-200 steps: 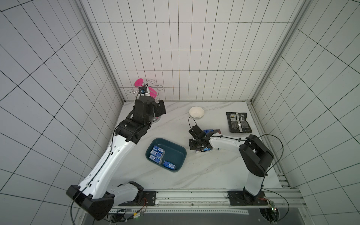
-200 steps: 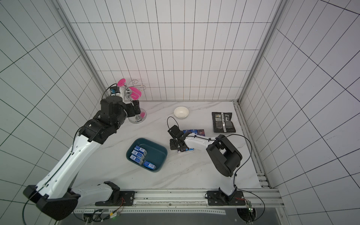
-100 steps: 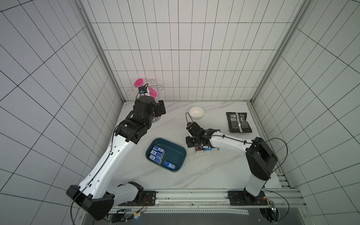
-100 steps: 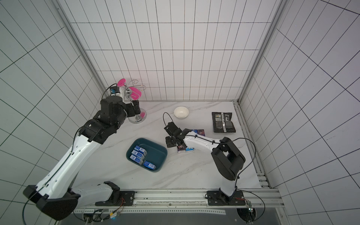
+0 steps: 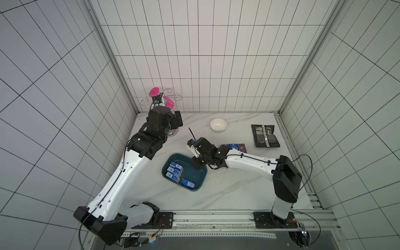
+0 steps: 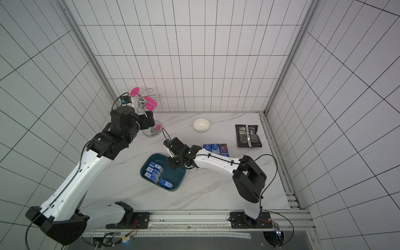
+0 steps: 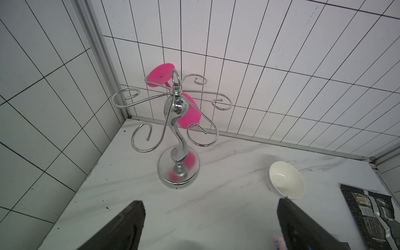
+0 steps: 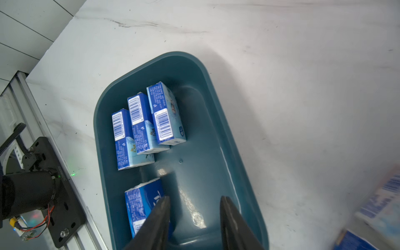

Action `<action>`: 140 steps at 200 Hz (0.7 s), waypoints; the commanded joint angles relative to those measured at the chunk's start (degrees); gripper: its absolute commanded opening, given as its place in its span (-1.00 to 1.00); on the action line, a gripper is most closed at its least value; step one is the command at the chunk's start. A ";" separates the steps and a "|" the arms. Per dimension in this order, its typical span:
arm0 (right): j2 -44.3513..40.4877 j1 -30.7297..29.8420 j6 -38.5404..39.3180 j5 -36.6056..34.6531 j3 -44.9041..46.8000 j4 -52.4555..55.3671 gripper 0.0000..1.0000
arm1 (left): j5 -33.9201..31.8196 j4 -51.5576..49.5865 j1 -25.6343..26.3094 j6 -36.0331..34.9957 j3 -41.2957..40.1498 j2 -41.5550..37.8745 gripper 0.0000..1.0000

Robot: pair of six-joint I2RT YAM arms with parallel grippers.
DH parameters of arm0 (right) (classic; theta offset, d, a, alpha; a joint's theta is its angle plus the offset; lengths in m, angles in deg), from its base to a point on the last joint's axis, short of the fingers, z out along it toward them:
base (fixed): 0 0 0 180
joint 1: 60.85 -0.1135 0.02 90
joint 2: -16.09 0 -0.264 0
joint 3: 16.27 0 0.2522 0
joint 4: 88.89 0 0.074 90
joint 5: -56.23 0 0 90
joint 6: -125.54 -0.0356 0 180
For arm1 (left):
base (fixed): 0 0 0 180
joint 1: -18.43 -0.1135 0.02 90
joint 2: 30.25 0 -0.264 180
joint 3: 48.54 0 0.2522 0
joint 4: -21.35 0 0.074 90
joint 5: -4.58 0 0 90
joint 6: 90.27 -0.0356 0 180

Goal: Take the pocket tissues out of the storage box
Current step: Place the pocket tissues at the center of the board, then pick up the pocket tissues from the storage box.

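Pictured from above: my left arm and right arm, glossy white shells on the long links, blocky matte-black housings at every joint. A thin black cable is clipped along each white link and loops free at 3 o'clock of my right elbow block. Small dark holes dot the left shell. Black base plates carry red wiring. My left end effector and right end effector finish in dark, tapered fingers.

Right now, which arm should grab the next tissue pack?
Right: the open right claw hangs over the shallow dark teal plastic tray, beside a blue rectangular tissue pack. The left claw faces the chrome wire stand instead.
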 commanded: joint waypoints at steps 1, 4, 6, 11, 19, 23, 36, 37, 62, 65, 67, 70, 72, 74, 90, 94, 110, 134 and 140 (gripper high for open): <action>2.92 -0.85 0.15 2.56 -3.94 -0.68 -0.14 | 0.04 -0.24 -0.21 0.15 0.41 -0.50 0.97; 3.31 -0.94 0.08 2.79 -4.32 -0.68 -0.14 | 0.09 -0.27 -0.21 0.17 0.37 -0.48 0.97; 3.62 -0.97 0.07 2.88 -4.56 -0.68 -0.13 | 0.13 -0.24 -0.21 0.18 0.29 -0.48 0.97; 4.20 -1.14 -0.02 2.91 -5.07 -0.75 -0.13 | 0.14 -0.25 -0.21 0.13 0.27 -0.44 0.97; 5.11 -1.40 0.01 3.00 -5.84 -0.77 -0.13 | 0.14 -0.29 -0.21 0.13 0.27 -0.45 0.97; 5.52 -1.49 0.06 2.87 -6.13 -0.92 -0.13 | 0.14 -0.36 -0.21 0.17 0.28 -0.48 0.97; 6.93 -1.69 0.06 2.56 -7.08 -1.42 -0.13 | 0.05 -0.54 -0.21 0.09 0.22 -0.87 0.97; 7.02 -1.69 0.06 2.56 -7.08 -1.46 -0.13 | 0.05 -0.55 -0.21 0.09 0.15 -0.92 0.97; 9.89 -1.68 0.90 3.26 -10.37 -0.41 -0.12 | -0.30 -0.66 -0.21 -0.26 -0.28 -1.50 0.97; 10.33 -1.67 1.19 3.53 -10.77 -0.05 -0.12 | -0.30 -0.76 -0.21 -0.27 -0.30 -1.47 0.97; 10.65 -1.68 1.37 3.70 -11.25 0.18 -0.12 | -0.30 -0.80 -0.25 -0.26 -0.41 -1.43 0.97; 11.08 -1.64 1.69 3.92 -11.86 0.62 -0.11 | -0.30 -0.80 -0.29 -0.26 -0.40 -1.42 0.97; 11.38 -1.68 1.89 4.00 -12.25 0.89 -0.11 | -0.30 -0.88 -0.29 -0.26 -0.43 -1.40 0.97; 11.70 -1.69 2.03 4.11 -12.68 1.25 -0.11 | -0.30 -0.86 -0.29 -0.22 -0.37 -1.41 0.97; 13.84 -1.68 2.91 4.47 -15.07 3.08 -0.09 | -0.13 -0.99 -0.29 -0.22 -0.57 -1.37 0.97; 14.18 -1.63 2.92 4.49 -15.39 3.10 -0.08 | -0.20 -1.06 -0.29 -0.26 -0.59 -1.40 0.97; 15.35 -1.52 2.98 4.87 -16.33 3.36 -0.08 | -0.23 -1.09 -0.46 -0.43 -0.50 -1.56 0.97; 16.76 -1.44 3.48 4.93 -17.95 4.62 -0.09 | -0.21 -1.15 -0.65 -0.61 -0.46 -2.07 0.97; 16.95 -1.41 3.57 4.93 -18.10 4.72 -0.09 | -0.29 -1.21 -0.73 -0.70 -0.52 -2.16 0.97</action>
